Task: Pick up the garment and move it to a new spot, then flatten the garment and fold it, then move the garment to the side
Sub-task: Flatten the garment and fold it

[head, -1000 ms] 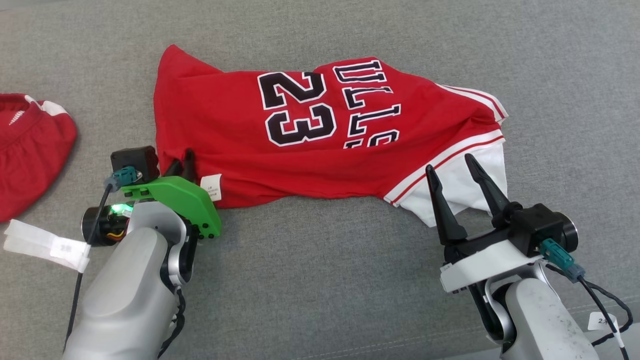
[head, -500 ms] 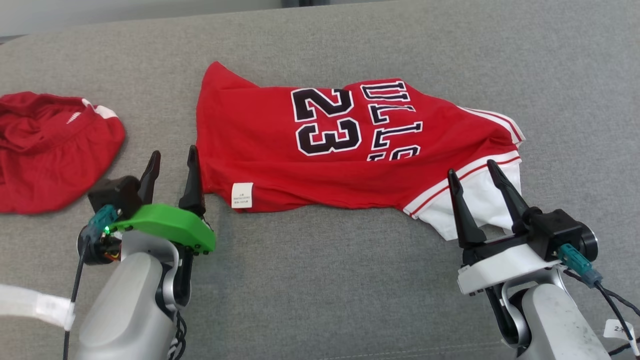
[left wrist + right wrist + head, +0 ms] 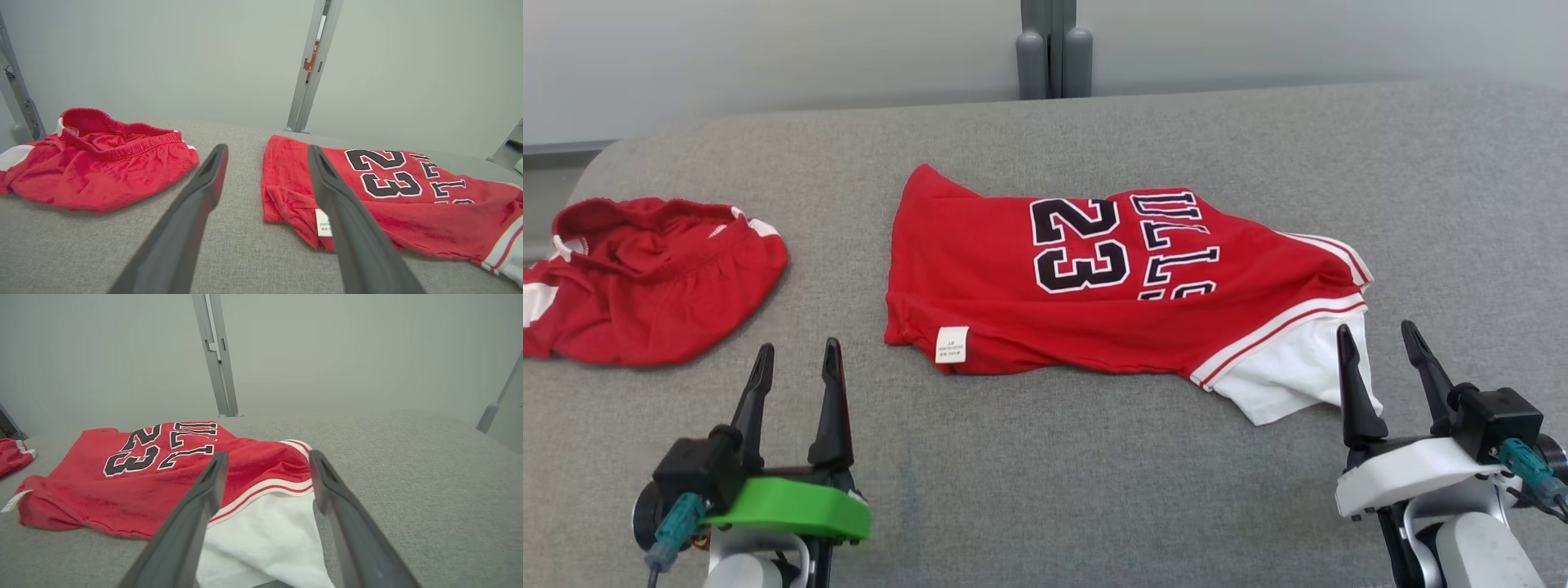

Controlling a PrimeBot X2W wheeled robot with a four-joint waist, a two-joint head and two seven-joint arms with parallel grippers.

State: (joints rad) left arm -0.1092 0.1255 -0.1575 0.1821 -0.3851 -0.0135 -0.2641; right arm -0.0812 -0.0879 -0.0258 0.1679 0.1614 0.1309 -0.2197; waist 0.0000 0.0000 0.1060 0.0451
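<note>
The garment (image 3: 1094,302) is a red jersey with a black "23", lying folded lengthwise on the grey cloth surface (image 3: 1054,490). Its white-trimmed end points right and a small white tag (image 3: 952,344) sits at its near left corner. My left gripper (image 3: 798,351) is open and empty, on the near side and left of the jersey's left end. In the left wrist view the jersey (image 3: 388,204) lies ahead and to the right of those fingers (image 3: 196,212). My right gripper (image 3: 1376,331) is open and empty just beside the white end (image 3: 265,531).
A second red garment, bunched shorts (image 3: 654,278), lies at the far left. Behind the surface's rounded back edge stand a pale wall and a grey upright post (image 3: 1054,49). Bare grey cloth stretches along the near side between my arms.
My left gripper opened, let go of the jersey's near left corner and drew back. The right gripper pulled back too. The head camera tilted up, bringing the wall into view.
</note>
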